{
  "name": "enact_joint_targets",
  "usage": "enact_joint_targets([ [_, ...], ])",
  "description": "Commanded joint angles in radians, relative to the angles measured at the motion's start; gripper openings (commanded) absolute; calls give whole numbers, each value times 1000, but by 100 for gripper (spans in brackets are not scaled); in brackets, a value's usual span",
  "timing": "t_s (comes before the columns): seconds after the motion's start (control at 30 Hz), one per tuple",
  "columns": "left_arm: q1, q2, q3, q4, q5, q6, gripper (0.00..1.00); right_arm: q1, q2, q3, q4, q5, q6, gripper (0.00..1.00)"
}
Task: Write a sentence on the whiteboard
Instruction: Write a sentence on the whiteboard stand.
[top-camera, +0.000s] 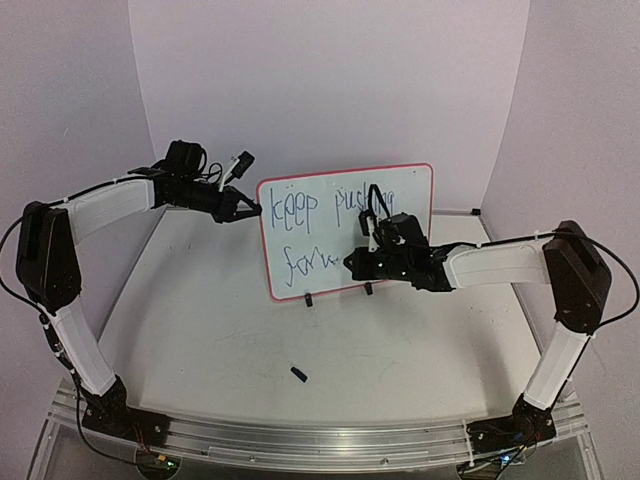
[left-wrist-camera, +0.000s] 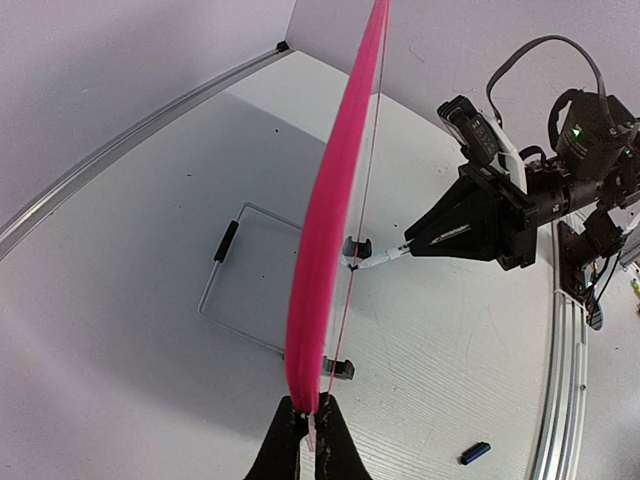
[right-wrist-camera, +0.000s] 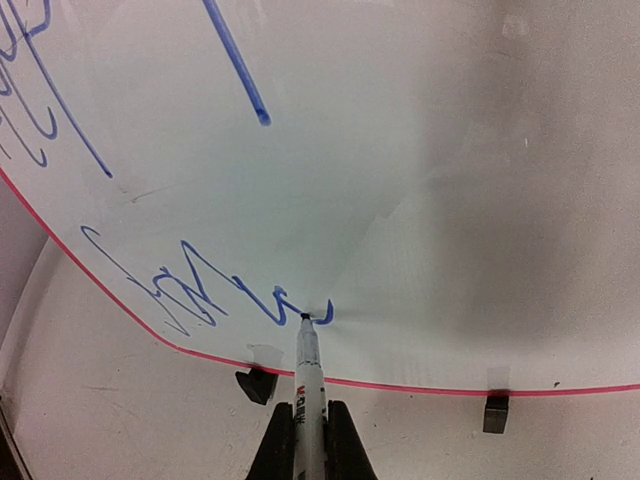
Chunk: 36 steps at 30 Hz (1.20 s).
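Top external view: a white rectangular whiteboard with red-pink rim (top-camera: 335, 245) stands upright at frame centre on the pale table (top-camera: 220, 320).
Its blue handwritten lettering (top-camera: 297, 207) reads "keep", then "pushing", partly hidden by the right arm (top-camera: 495, 265); the lower line reads "forw". The right gripper (right-wrist-camera: 309, 425) is clamped on a white-barrelled blue marker (right-wrist-camera: 306, 355) whose tip touches the board; the barrel print is illegible. The left gripper (left-wrist-camera: 310, 425) pinches the board's left rim. A small dark cap (top-camera: 298, 373) lies at lower centre.

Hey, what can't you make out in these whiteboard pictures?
- Top view: the right end effector covers where the sentence's lower line ends.
- Left wrist view: the whiteboard shows edge-on, writing unseen.
- Top view: small dark object, too small to identify.
- Right wrist view: marker label blurred.
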Motion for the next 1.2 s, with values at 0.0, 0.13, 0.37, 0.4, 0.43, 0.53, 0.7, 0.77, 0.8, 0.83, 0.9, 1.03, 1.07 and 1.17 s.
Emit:
enact_joint_targets([
  [0.0,-20,-5,10,-79,-10,16,0,-4,-4,8,0,67,3,0],
  [0.13,-20,-7,9,-80,-10,16,0,-4,-16,14,-4,73,1,0],
  [0.37,-20,-11,10,-80,-10,16,0,-4,-37,19,-11,81,-4,0],
  [0.4,-20,-11,10,-80,-10,17,0,-4,-41,18,-11,81,-5,0],
  [0.43,-20,-11,10,-80,-10,17,0,-4,-46,18,-11,82,-6,0],
  [0.53,-20,-11,11,-80,-9,16,0,-4,-60,20,-11,82,-8,0],
  [0.7,-20,-13,10,-80,-10,17,0,-4,-77,24,-11,106,-10,0],
  [0.77,-20,-12,10,-80,-10,18,0,-4,-81,25,-11,106,-11,0],
  [0.8,-20,-13,10,-80,-10,17,0,-4,-82,26,-11,107,-11,0],
  [0.83,-20,-13,10,-80,-10,17,0,-4,-84,26,-11,108,-11,0],
  [0.9,-20,-13,10,-79,-10,18,0,-4,-85,27,-11,108,-13,0],
  [1.03,-20,-12,10,-80,-9,17,0,-4,-84,26,-11,106,-12,0],
  [1.07,-20,-11,10,-80,-10,18,0,-4,-84,26,-11,103,-12,0],
  [1.17,-20,-9,10,-80,-10,18,0,-4,-87,21,-10,90,-16,0],
])
